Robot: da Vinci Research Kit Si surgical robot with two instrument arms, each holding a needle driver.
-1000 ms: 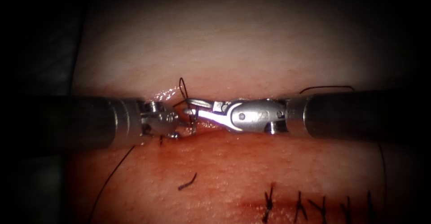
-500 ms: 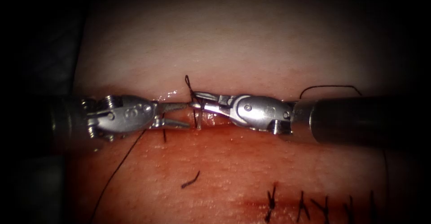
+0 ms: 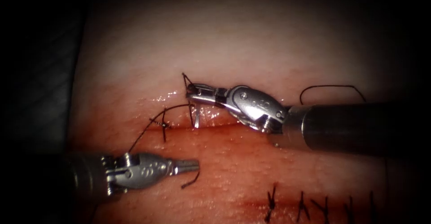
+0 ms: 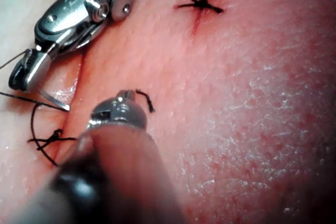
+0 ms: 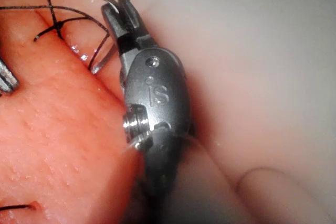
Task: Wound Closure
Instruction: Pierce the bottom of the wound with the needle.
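Steel needle gripped near its tail by the right hand, its front end in the tissue at the cut; left hand closed, empty; knot tied on the cut; gap beside it remains unsutured.

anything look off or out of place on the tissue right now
One thing: a loose cut end of thread lies on the tissue below the cut, beside the left tool, tied to nothing. The right tool holds the needle.
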